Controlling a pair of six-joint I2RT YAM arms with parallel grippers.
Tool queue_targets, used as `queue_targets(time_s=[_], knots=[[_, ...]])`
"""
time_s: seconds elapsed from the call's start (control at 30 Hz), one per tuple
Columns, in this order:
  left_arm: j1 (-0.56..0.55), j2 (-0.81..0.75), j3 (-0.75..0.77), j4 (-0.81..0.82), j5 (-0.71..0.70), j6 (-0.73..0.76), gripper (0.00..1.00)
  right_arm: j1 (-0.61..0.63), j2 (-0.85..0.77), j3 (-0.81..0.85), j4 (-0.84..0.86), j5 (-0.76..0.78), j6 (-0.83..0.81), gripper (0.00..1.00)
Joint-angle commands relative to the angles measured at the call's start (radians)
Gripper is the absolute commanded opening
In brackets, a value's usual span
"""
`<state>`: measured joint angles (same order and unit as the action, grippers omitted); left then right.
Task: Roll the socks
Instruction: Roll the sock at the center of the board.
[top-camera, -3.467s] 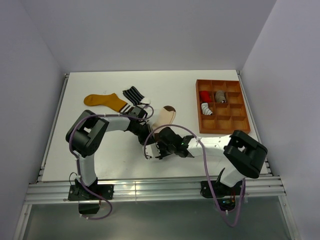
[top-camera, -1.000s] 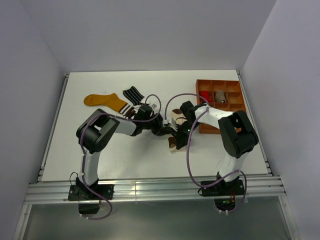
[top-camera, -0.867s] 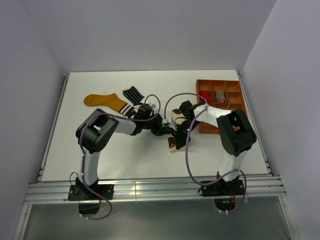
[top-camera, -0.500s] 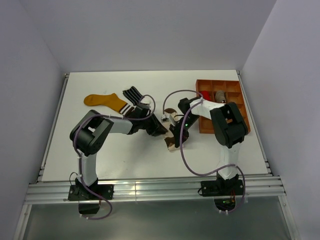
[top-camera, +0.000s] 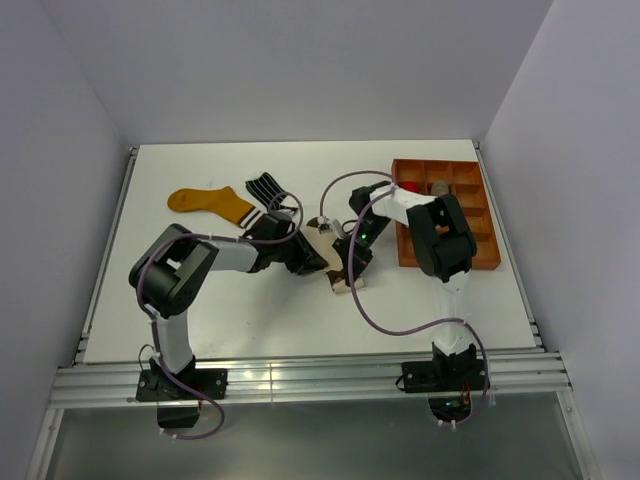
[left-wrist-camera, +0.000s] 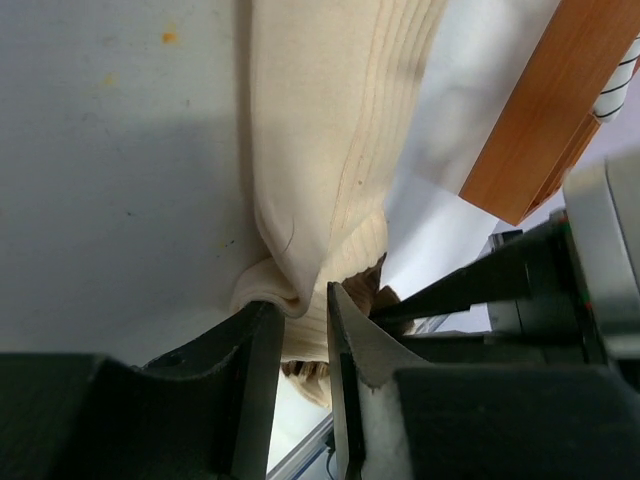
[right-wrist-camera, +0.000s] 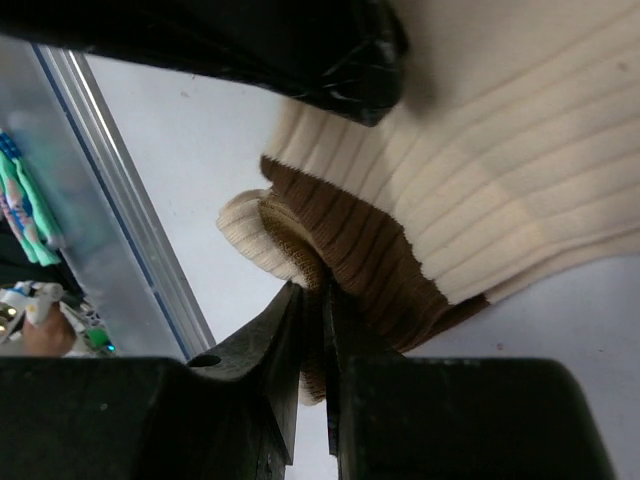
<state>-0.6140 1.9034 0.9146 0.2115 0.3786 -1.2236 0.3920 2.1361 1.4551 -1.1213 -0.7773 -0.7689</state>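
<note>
White table (top-camera: 200, 310): mustard sock (top-camera: 205, 203); striped sock (top-camera: 266, 187) (black-and-white); cream sock (top-camera: 322, 242); orange tray (top-camera: 450, 163).

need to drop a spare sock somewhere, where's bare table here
Bare table lies along the near edge in front of the cream sock, and across the far strip behind the mustard sock and striped sock. The middle is crowded: left gripper has its fingers parted at the cream sock and right gripper pinches it near the tray.

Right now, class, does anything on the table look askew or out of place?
Only the cream sock: it is bunched at mid-table, pinched by the right gripper. Nothing looks spilled or damaged.
</note>
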Motion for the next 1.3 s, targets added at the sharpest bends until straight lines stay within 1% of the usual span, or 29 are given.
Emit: queue_targets(time_s=[0.0, 0.17, 0.3, 0.4, 0.53, 0.6, 0.67, 0.73, 0.77, 0.8, 0.9, 1.03, 1.07, 1.13, 1.27], knots=[[0.008, -0.001, -0.04, -0.109, -0.073, 0.039, 0.31, -0.008, 0.044, 0.057, 0.051, 0.11, 0.084, 0.15], [0.011, 0.0, -0.017, -0.138, -0.086, 0.068, 0.31, -0.005, 0.114, 0.149, -0.04, 0.088, 0.068, 0.15], [0.017, -0.043, -0.016, -0.162, -0.141, 0.111, 0.35, 0.001, 0.125, 0.139, -0.021, 0.118, 0.068, 0.15], [0.02, -0.107, -0.02, -0.167, -0.211, 0.147, 0.39, 0.001, 0.148, 0.152, -0.055, 0.104, 0.048, 0.15], [0.014, -0.213, -0.037, -0.172, -0.283, 0.18, 0.4, 0.002, 0.154, 0.145, -0.06, 0.101, 0.043, 0.15], [0.008, -0.268, -0.066, -0.149, -0.306, 0.202, 0.39, 0.001, 0.157, 0.146, -0.069, 0.093, 0.036, 0.15], [-0.015, -0.302, -0.091, -0.092, -0.329, 0.223, 0.4, 0.001, 0.168, 0.152, -0.09, 0.075, 0.025, 0.15], [-0.045, -0.342, -0.109, 0.006, -0.32, 0.275, 0.4, 0.001, 0.176, 0.16, -0.101, 0.067, 0.014, 0.15], [-0.059, -0.348, -0.114, 0.041, -0.293, 0.298, 0.4, 0.001, 0.177, 0.157, -0.106, 0.062, 0.01, 0.15], [-0.073, -0.34, -0.112, 0.075, -0.264, 0.347, 0.4, 0.001, 0.179, 0.157, -0.109, 0.061, 0.0, 0.15], [-0.107, -0.288, -0.077, 0.132, -0.204, 0.386, 0.37, -0.001, 0.183, 0.154, -0.118, 0.058, -0.01, 0.15], [-0.15, -0.238, -0.068, 0.181, -0.181, 0.397, 0.37, -0.002, 0.18, 0.139, -0.115, 0.055, -0.017, 0.15], [-0.153, -0.231, -0.075, 0.231, -0.159, 0.394, 0.37, -0.002, 0.18, 0.137, -0.114, 0.052, -0.02, 0.15], [-0.162, -0.216, -0.088, 0.27, -0.124, 0.394, 0.38, -0.005, 0.18, 0.136, -0.117, 0.047, -0.021, 0.15], [-0.171, -0.172, -0.08, 0.301, -0.093, 0.397, 0.38, -0.013, 0.186, 0.139, -0.123, 0.039, -0.027, 0.15]])
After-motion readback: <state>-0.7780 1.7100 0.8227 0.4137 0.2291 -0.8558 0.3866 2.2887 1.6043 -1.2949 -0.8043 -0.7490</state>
